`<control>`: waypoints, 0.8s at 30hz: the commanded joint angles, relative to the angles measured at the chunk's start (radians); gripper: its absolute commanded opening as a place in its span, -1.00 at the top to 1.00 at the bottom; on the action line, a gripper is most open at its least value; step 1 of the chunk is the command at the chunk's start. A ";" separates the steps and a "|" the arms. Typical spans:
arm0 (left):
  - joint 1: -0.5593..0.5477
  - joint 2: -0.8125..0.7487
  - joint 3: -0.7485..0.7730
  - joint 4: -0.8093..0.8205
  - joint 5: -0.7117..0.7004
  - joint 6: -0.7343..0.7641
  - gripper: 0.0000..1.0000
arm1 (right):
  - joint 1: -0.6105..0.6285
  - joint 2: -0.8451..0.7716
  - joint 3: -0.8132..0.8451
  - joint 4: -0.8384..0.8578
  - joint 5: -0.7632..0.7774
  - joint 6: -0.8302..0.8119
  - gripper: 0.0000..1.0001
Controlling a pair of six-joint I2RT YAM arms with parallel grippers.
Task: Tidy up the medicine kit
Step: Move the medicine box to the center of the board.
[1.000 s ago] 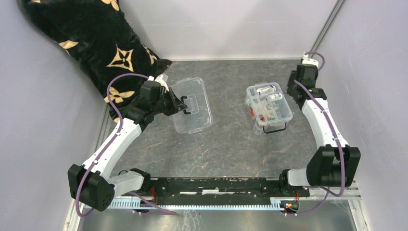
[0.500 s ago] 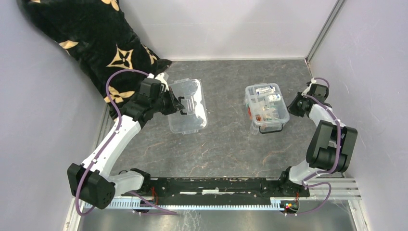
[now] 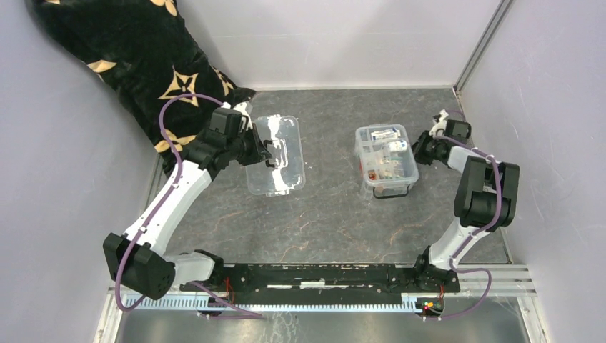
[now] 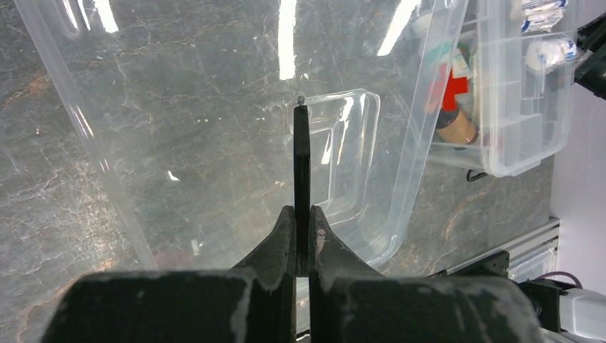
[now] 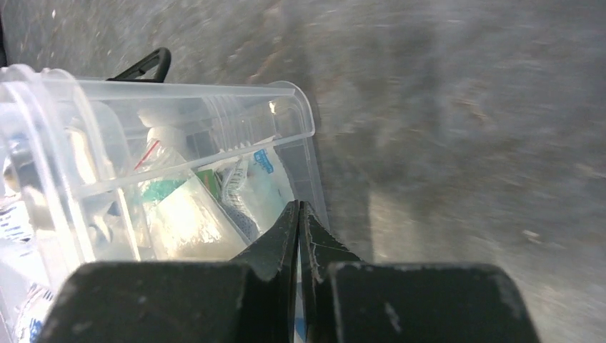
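Observation:
The medicine kit [image 3: 386,161] is a clear box packed with small supplies and stands uncovered at the right of the table; its red cross [image 4: 457,84] shows in the left wrist view. Its flat clear lid [image 3: 282,171] hangs tilted at centre left. My left gripper [image 3: 263,152] is shut on the lid's black handle [image 4: 302,143], pinched between the jaws [image 4: 302,211]. My right gripper [image 3: 421,148] is shut at the box's right wall [image 5: 307,153], fingertips [image 5: 299,207] against it with nothing seen between them. Gauze packets [image 5: 182,221] show through the wall.
A black cloth with gold flowers [image 3: 143,57] drapes over the back left corner beside my left arm. Grey walls close in on three sides. A black side clip [image 5: 146,66] sticks out from the box. The arms' base rail [image 3: 321,275] runs along the near edge.
My right arm folded back from the far right corner and brought its gripper to the box's right side, closing. The box slid slightly left. The lid shifted a little left.

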 commanded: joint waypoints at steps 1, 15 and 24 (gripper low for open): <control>-0.003 0.022 0.078 -0.021 0.033 0.035 0.95 | 0.118 -0.048 -0.032 0.075 -0.055 0.040 0.87; -0.041 0.084 0.152 -0.108 0.147 -0.146 0.96 | 0.437 -0.267 -0.369 0.452 0.104 0.442 0.94; -0.046 0.051 0.171 -0.106 0.134 -0.324 0.96 | 0.589 -0.349 -0.475 0.548 0.223 0.567 0.96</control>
